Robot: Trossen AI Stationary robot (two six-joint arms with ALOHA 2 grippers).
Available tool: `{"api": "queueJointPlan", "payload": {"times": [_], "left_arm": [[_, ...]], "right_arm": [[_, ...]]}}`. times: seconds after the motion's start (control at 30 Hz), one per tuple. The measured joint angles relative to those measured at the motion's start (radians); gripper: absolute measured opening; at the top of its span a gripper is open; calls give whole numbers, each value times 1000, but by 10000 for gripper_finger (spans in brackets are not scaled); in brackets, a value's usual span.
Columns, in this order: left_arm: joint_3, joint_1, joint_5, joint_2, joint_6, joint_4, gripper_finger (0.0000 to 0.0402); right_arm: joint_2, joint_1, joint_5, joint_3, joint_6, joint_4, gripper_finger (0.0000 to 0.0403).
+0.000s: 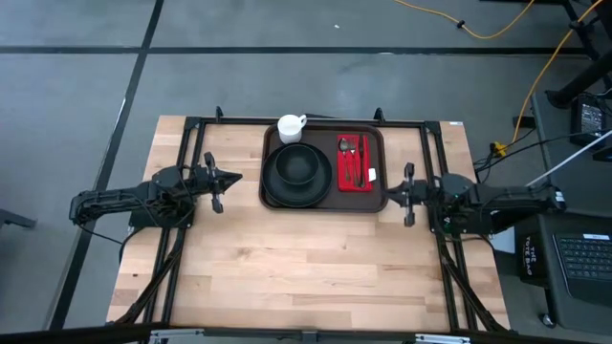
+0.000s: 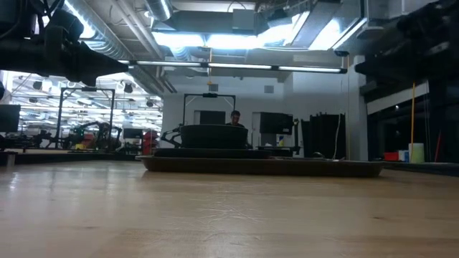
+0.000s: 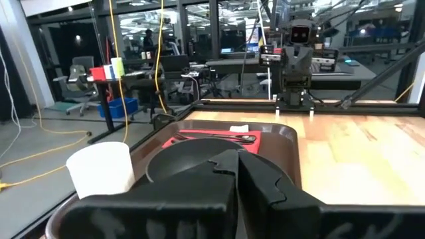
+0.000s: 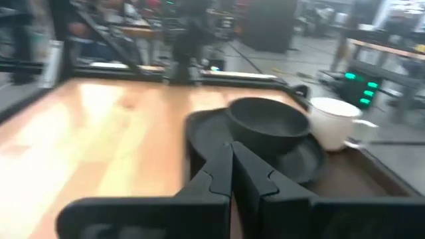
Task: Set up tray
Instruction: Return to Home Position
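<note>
The dark brown tray (image 1: 323, 139) lies flat at the table's far middle, its base on the wood; the low view shows its near rim (image 2: 262, 166). On it rest a round black plate with a black bowl (image 1: 297, 170), a white cup (image 1: 291, 127) at the far left corner, and a red napkin (image 1: 353, 164) bearing cutlery. My left gripper (image 1: 234, 177) hovers level just left of the tray, shut and empty. My right gripper (image 1: 387, 194) hovers level at the tray's right rim, also shut and empty. Both wrist views look over the shut fingers at the bowl (image 4: 269, 123) and cup (image 3: 99, 169).
Bare wooden tabletop (image 1: 306, 268) stretches from the tray to the near edge. A black frame (image 1: 196, 143) runs along the table's far edge and down both sides by the arms. Beyond the table stand desks, cables and a person (image 2: 234, 118) far off.
</note>
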Motion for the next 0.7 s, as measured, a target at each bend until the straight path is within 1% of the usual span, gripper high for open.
{"api": "queueJointPlan", "payload": {"times": [0.13,0.2,0.27,0.4,0.7], "left_arm": [[0,0,0,0,2,0,4],[0,0,0,0,-1,0,4],[0,0,0,0,-1,1,4],[0,0,0,0,-1,1,4],[0,0,0,0,-1,1,4]], "right_arm": [[-72,0,-106,-50,-2,-6,6],[-108,0,-125,-71,-6,-11,6],[-143,0,-153,-79,-7,-7,4],[-194,0,-256,-79,-13,-18,6],[-181,0,-269,-79,32,-24,12]]}}
